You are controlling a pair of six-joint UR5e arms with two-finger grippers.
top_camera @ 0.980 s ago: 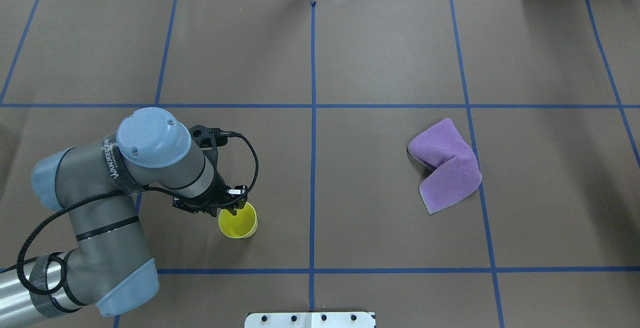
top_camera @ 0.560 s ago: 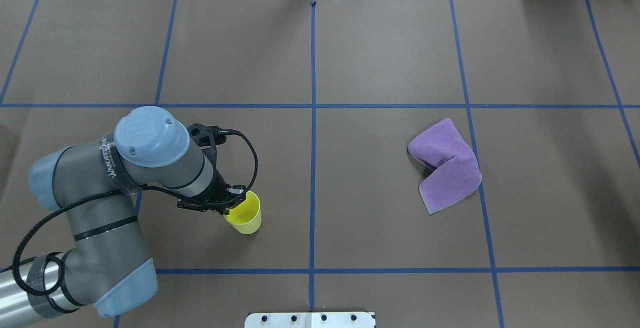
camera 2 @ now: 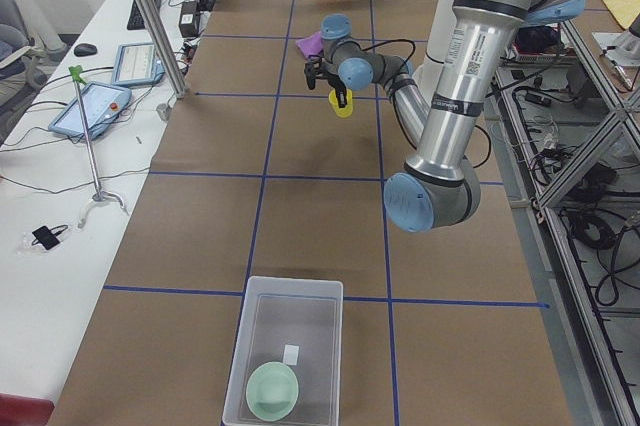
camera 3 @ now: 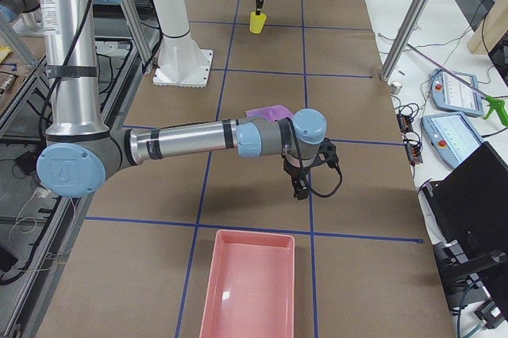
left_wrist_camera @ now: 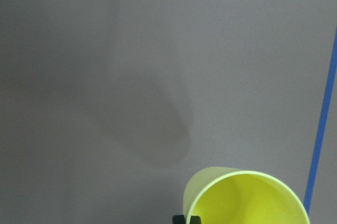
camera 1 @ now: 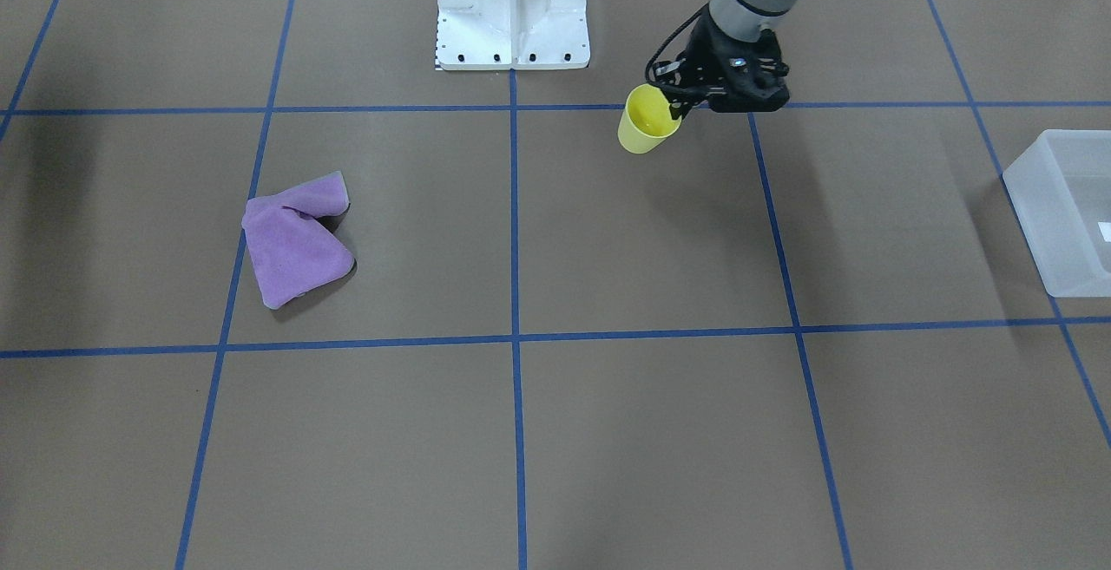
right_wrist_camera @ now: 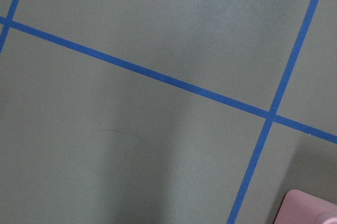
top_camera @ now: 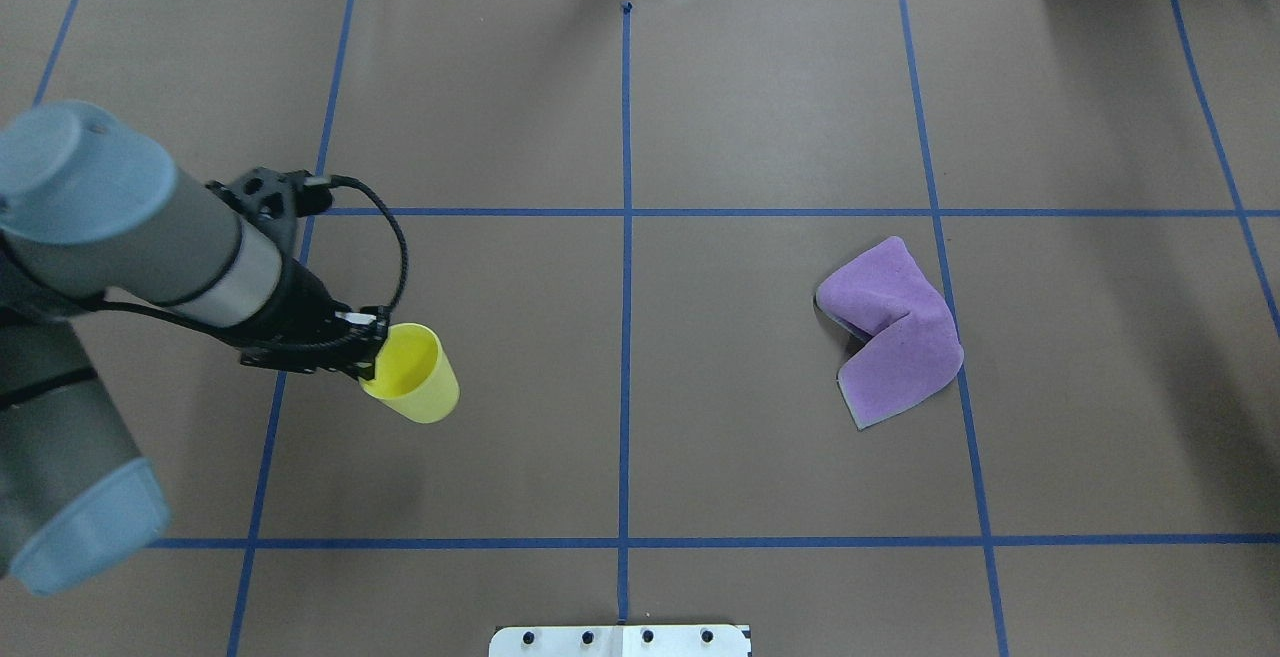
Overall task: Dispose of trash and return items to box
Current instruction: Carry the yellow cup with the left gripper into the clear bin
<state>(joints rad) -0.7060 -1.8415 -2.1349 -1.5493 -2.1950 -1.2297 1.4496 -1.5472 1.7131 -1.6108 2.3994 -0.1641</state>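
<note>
My left gripper (top_camera: 368, 361) is shut on the rim of the yellow cup (top_camera: 415, 389) and holds it tilted above the table, at the left. The cup also shows in the front-facing view (camera 1: 647, 121) and the left wrist view (left_wrist_camera: 247, 199). The frosted-white box (camera 2: 250, 346) stands at the table's left end with the sage-green bowl (camera 2: 272, 393) inside it. Part of the box shows in the front-facing view (camera 1: 1033, 214). My right gripper (camera 3: 300, 189) hangs over bare table near a pink tray (camera 3: 250, 286). I cannot tell whether it is open or shut.
A folded purple cloth (top_camera: 895, 332) lies right of centre in the top view, left of centre in the front-facing view (camera 1: 295, 245). The white robot pedestal (camera 1: 512, 15) stands at the robot's side. Blue tape lines grid the brown table.
My left arm has lifted the yellow cup off the table and carried it to the left and a little forward. The cup now tilts. The cloth has not moved.
</note>
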